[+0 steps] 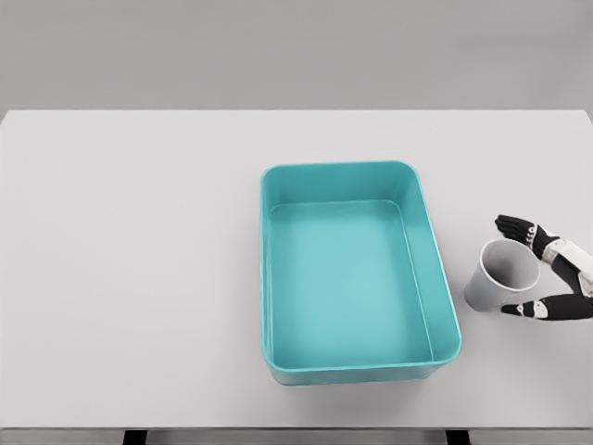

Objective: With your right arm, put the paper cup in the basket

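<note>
Our right robot hand [547, 267] cups the white paper cup [500, 275] w/ fingers and thumb either side, near the bench's right edge. Teal plastic basket [435, 278], mid-bench, holds nothing; lift and drop remain, we reckon.

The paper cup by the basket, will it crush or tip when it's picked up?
The paper cup looks thin-walled and empty, so probably light and easily crushed. It sits upright between the open right hand's fingers and thumb, so it may tip or roll if bumped.
</note>
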You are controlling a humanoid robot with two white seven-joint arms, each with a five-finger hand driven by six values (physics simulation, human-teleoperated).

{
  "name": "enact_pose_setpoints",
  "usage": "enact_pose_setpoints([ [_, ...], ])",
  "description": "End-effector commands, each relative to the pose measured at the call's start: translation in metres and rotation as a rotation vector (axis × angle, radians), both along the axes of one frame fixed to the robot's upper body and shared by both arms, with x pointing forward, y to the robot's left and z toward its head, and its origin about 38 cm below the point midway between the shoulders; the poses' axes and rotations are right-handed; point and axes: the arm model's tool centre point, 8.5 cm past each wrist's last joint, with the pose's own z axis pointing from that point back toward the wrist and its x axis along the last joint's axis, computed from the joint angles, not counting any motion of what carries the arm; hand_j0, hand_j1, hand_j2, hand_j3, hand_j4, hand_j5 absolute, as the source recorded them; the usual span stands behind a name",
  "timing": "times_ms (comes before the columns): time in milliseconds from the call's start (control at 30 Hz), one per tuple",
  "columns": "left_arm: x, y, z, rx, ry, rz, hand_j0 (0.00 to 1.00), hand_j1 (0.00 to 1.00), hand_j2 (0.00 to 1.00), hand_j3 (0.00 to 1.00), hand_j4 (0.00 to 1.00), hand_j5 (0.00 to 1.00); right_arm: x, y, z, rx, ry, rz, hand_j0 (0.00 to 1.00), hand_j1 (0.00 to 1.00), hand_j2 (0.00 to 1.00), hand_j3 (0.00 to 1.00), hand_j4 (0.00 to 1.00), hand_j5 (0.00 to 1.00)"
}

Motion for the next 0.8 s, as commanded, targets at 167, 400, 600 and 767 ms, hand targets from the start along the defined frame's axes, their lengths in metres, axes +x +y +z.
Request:
enact_pose_setpoints([
  [167, 0.0, 0.0, 0.0, 0.0, 0.0, 0.001, 1.0, 1.0, 1.0, 1.0, 1.0, 1.0, -0.001, 0.005, -0.006, 0.023, 0.01, -0.003, 1.0, 1.0, 1.0, 1.0, 1.0, 1.0],
  [400, 0.0, 0.0, 0.0, 0.0, 0.0, 0.001, 1.0, 1.0, 1.0, 1.0, 1.0, 1.0, 0.0, 0.009, -0.008, 0.041, 0.003, -0.004, 1.0, 1.0, 1.0, 1.0, 1.0, 1.0],
  [600, 0.0, 0.0, 0.0, 0.0, 0.0, -0.001, 1.0, 1.0, 1.0, 1.0, 1.0, 1.0, -0.001, 0.011, -0.009, 0.046, 0.006, -0.001, 1.0, 1.0, 1.0, 1.0, 1.0, 1.0],
  [767, 0.0, 0.0, 0.0, 0.0, 0.0, 0.001, 1.0, 1.0, 1.0, 1.0, 1.0, 1.0, 0.0, 0.011, -0.009, 0.044, 0.003, 0.0, 0.92, 0.92, 0.92, 0.92, 0.92, 0.92],
])
